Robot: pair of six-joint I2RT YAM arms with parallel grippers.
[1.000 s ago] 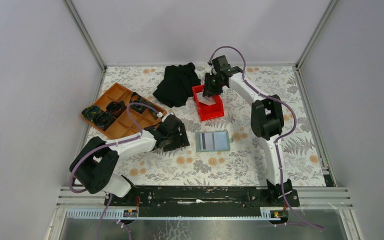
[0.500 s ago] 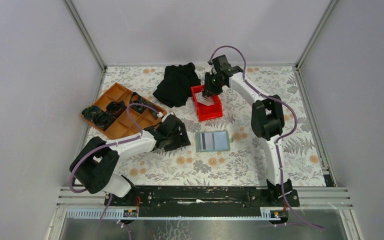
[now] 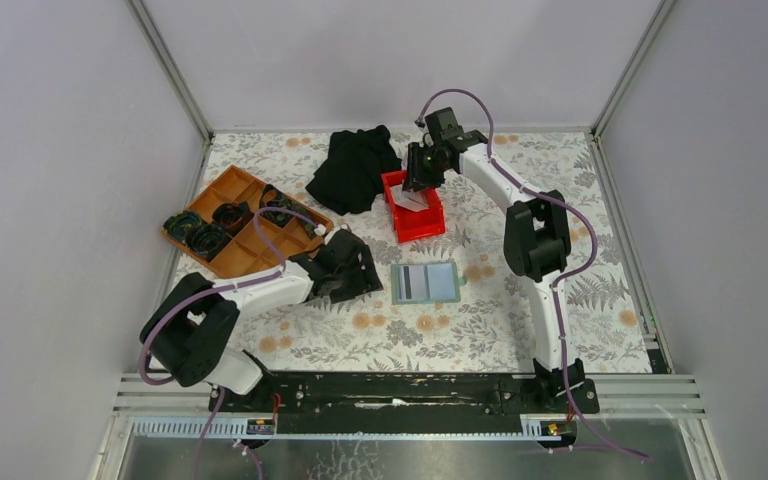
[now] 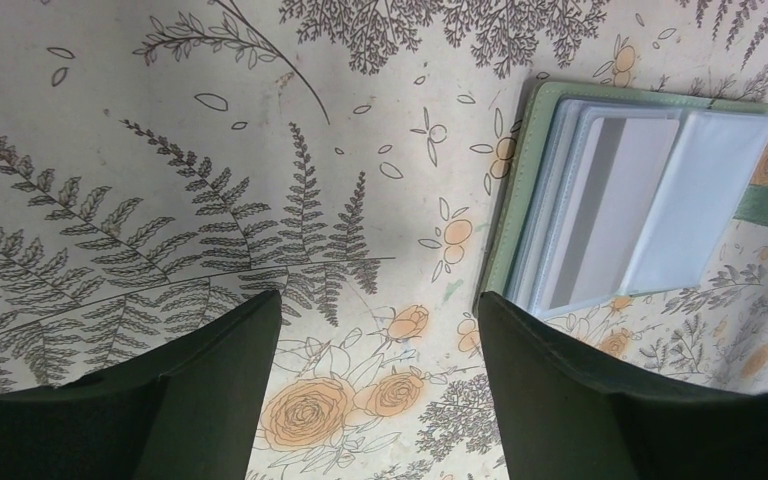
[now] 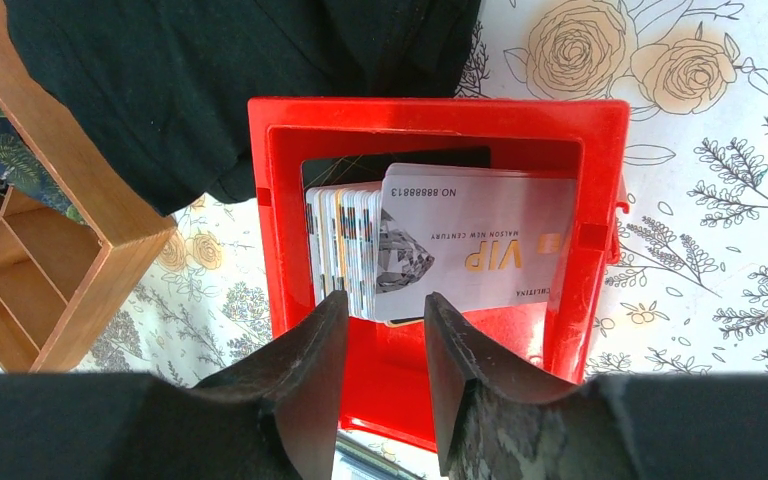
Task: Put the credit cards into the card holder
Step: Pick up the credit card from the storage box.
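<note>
The card holder (image 3: 425,283) lies open and flat at the table's middle, grey-green rimmed with pale slots (image 4: 660,190). A grey card (image 4: 615,205) sits in its inside. My left gripper (image 3: 365,275) (image 4: 380,300) hovers low just left of the holder, open, with only tablecloth between its fingers. Several credit cards (image 5: 460,250) (image 3: 412,200) stand bunched in a red bin (image 5: 440,112) (image 3: 422,228); a white VIP card faces up in front. My right gripper (image 3: 415,185) (image 5: 385,300) hangs over the bin, open, its tips above the cards' near edge, gripping nothing.
A black cloth (image 3: 353,168) (image 5: 210,80) lies bunched just left of the bin, touching its far-left corner. An orange compartment tray (image 3: 235,225) (image 5: 50,230) with dark rolled items sits at the left. Enclosure walls ring the floral table.
The right gripper has shifted very slightly over the red bin. The left arm and card holder have not moved.
</note>
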